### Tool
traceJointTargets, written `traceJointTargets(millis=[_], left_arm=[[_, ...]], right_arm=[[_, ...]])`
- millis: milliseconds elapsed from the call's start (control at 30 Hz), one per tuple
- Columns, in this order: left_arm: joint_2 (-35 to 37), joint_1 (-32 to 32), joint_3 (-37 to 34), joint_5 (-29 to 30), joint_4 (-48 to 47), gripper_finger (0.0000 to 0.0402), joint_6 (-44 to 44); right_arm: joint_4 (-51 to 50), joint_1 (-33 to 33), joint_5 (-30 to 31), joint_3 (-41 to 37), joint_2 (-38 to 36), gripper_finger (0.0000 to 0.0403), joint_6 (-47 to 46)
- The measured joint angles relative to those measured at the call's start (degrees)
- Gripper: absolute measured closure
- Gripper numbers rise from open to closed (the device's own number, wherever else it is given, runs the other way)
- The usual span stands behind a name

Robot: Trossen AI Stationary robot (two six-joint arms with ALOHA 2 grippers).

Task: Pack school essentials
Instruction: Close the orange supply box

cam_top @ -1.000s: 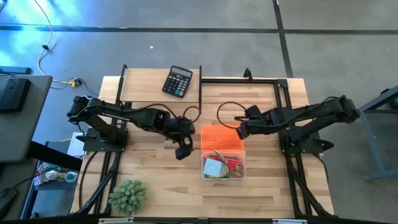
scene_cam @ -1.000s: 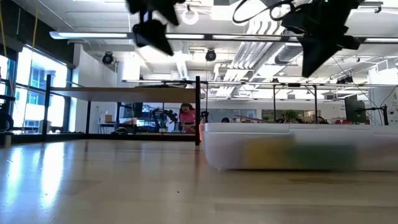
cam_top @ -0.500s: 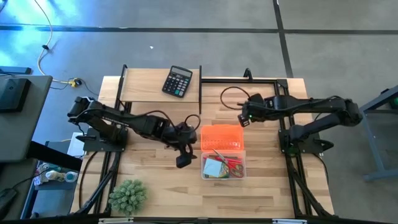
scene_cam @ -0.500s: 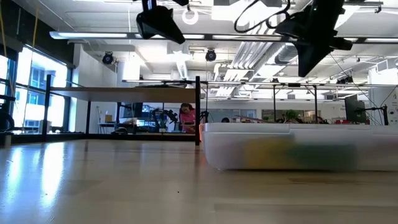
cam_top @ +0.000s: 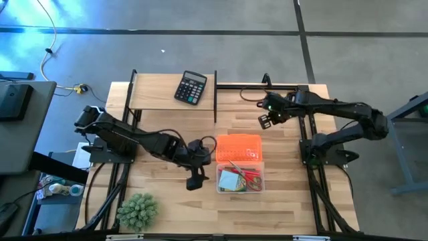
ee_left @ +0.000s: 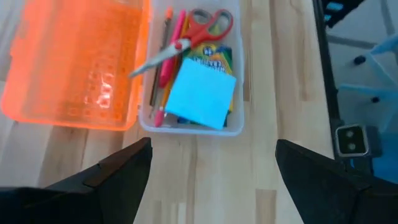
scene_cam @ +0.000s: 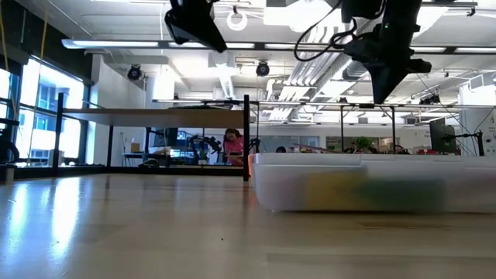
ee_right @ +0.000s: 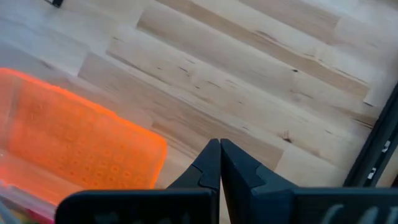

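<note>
Left gripper (cam_top: 194, 177) gapes empty beside the clear box (cam_top: 240, 179); right gripper (cam_top: 266, 120) pinched shut, empty.

Light wooden tabletop (cam_top: 167, 194). Clear plastic box (cam_top: 240, 179) near centre, holding pale blue note pad (cam_top: 229, 179) and red-handled scissors (cam_top: 251, 177); orange translucent lid (cam_top: 239, 148) flipped open behind. Left hand (cam_top: 194, 181) just left of box. Right hand (cam_top: 266, 120) raised behind lid. Black calculator (cam_top: 191, 88) at back, spiky green plant (cam_top: 137, 211) front-left.
</note>
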State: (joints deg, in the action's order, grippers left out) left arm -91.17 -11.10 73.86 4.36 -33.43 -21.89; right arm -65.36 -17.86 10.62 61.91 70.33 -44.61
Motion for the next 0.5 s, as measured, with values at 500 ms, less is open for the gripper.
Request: traceJointTargets(millis=[500], left_arm=[[-9.8, -1.1, 0.0, -0.1, 5.7, 0.0074, -11.5]], right_arm=[[6.1, -17.4, -17.5, -0.1, 5.9, 0.0403, 30.1]])
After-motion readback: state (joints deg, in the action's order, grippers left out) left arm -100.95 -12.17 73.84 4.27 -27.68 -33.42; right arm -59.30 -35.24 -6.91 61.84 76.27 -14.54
